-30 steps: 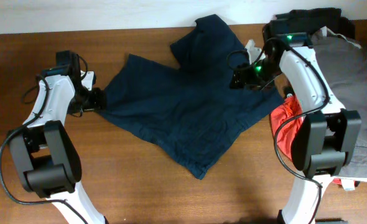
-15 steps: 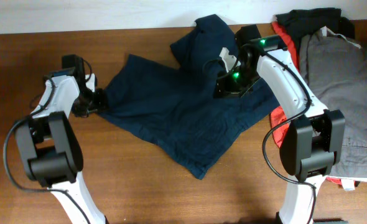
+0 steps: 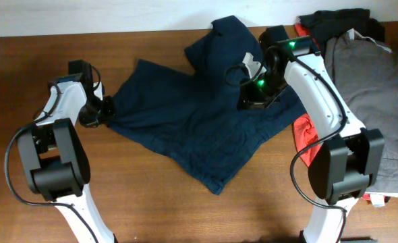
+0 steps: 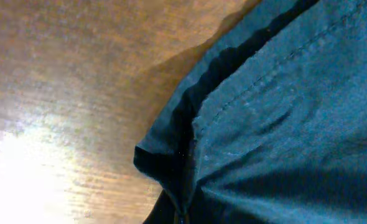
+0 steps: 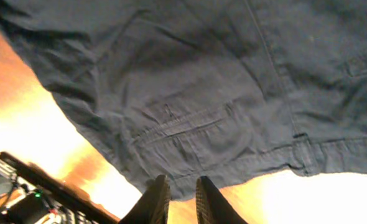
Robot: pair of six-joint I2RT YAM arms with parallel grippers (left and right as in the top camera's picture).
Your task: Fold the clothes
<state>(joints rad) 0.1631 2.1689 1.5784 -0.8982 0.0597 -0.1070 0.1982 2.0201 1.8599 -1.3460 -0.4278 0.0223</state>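
Note:
The navy shorts (image 3: 192,128) lie spread and rumpled across the middle of the table, one leg reaching toward the back (image 3: 229,37). My left gripper (image 3: 106,108) is at their left edge, shut on a bunched corner of the cloth; in the left wrist view the shorts (image 4: 283,106) funnel into the left gripper (image 4: 183,214). My right gripper (image 3: 248,102) is over the right part of the shorts. In the right wrist view the right gripper (image 5: 182,180) has its fingers drawn close together, with nothing between the tips, above the shorts.
Grey trousers (image 3: 374,88) lie at the right edge of the wooden table (image 3: 118,196). A red-orange garment (image 3: 309,135) sits partly under the right arm, and a dark garment (image 3: 334,19) lies at the back right. The table's back edge is near the upper shorts leg.
The left gripper has shut on the left edge of the shorts. The right arm shifted a little left and toward the front over the shorts, and its fingers drew together.

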